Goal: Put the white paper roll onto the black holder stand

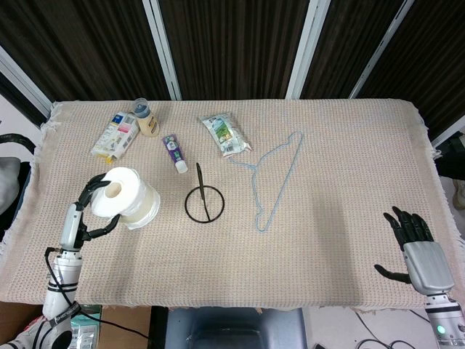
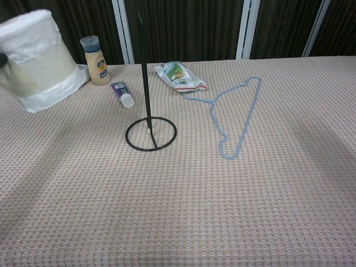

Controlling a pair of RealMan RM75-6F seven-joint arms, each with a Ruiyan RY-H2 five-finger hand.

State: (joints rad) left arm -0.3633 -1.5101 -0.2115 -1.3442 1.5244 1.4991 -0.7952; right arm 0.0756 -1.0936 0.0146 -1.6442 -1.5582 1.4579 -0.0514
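Observation:
My left hand (image 1: 86,211) grips the white paper roll (image 1: 125,197) from its left side and holds it up off the table. In the chest view the roll (image 2: 38,58) hangs high at the left edge, tilted, and the hand is almost wholly out of frame. The black holder stand (image 1: 203,198) is a ring base with an upright rod (image 2: 146,78), standing to the right of the roll, bare. My right hand (image 1: 414,243) rests open at the table's near right corner, far from both.
Along the far side lie a white box (image 1: 115,134), a beige bottle (image 1: 147,118), a small purple tube (image 1: 174,152) and a green-white packet (image 1: 226,133). A light blue wire hanger (image 1: 274,178) lies right of the stand.

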